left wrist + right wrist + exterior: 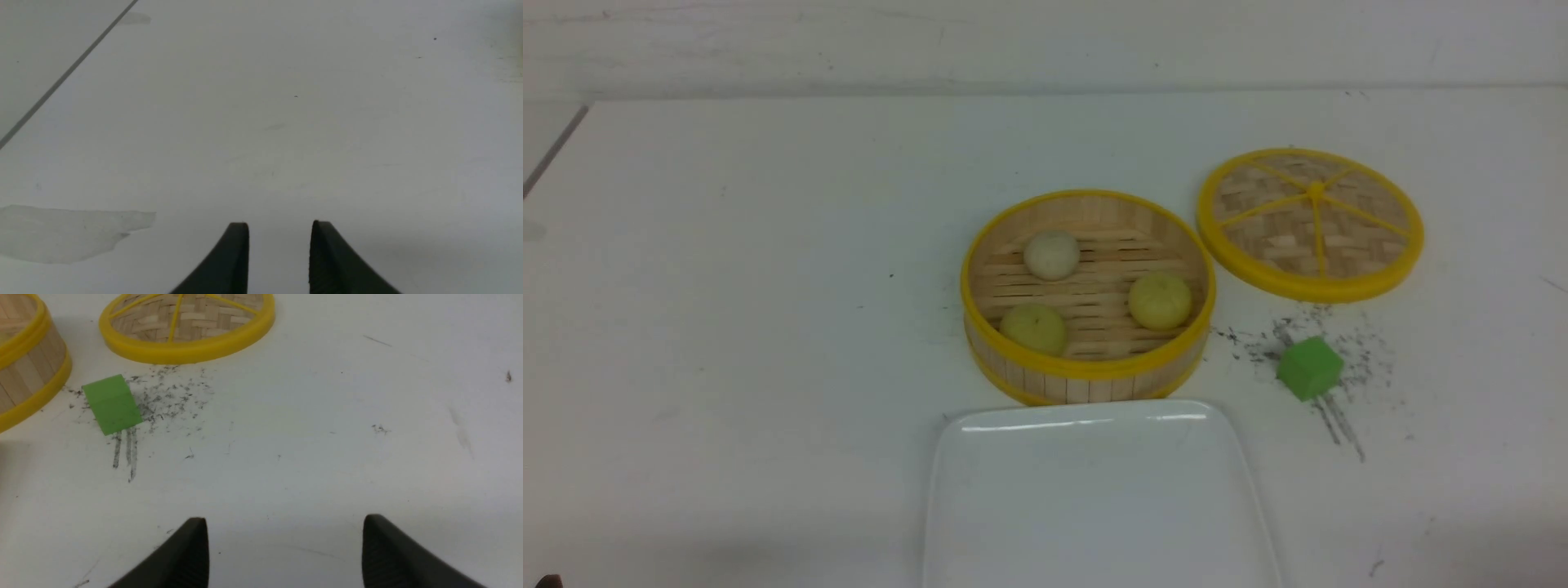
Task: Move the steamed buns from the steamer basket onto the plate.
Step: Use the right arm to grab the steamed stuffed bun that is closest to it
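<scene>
While the plate (1094, 506) lies bare, the steamer basket (1086, 384) just behind it, its lid (1311, 222) set off to the right, holds all three steamed buns (1160, 300).
Over the table (286, 122), the right gripper (284, 520) gapes wide and the left gripper (280, 224) is parted more narrowly, neither holding anything. For the first pick, I judge, come straight down over one bun, clear of the basket wall, and squeeze gently; ignore the green cube (1309, 367).
</scene>
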Controlling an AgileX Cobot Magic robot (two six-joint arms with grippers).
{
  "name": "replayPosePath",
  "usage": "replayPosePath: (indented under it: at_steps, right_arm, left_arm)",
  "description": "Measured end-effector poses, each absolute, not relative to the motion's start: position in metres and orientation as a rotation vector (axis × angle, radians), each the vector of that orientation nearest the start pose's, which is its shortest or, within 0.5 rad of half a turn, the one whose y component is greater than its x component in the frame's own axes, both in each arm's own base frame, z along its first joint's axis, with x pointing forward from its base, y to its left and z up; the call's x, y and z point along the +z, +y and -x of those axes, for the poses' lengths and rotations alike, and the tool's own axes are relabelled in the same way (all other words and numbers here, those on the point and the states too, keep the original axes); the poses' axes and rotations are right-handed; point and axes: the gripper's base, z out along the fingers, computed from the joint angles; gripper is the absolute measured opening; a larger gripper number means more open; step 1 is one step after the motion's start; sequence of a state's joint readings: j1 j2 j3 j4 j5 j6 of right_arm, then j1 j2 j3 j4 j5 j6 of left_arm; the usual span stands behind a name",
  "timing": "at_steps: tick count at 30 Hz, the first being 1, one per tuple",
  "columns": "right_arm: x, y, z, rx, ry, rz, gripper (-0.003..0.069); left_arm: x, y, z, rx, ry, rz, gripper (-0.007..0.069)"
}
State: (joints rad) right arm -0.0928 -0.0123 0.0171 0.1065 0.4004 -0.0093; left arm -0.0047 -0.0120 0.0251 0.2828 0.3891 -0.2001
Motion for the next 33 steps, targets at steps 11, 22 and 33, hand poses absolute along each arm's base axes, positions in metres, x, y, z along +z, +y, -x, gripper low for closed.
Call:
replayPosePath:
  at_steps: [11,22,33]
  right_arm:
    - [0.238,0.003,-0.042,0.119,1.688,-0.162,0.0494]
    - [0.292,0.007,-0.020,0.106,1.588,-0.107,0.0494]
    - [0.304,0.009,-0.020,0.238,1.455,-0.177,0.0494]
  left_arm:
    - [0.172,0.009,-0.052,0.139,1.872,0.010,0.0241]
    - [0.172,0.009,-0.052,0.139,1.872,0.010,0.0241]
    - [0.172,0.009,-0.052,0.139,1.872,0.010,0.0241]
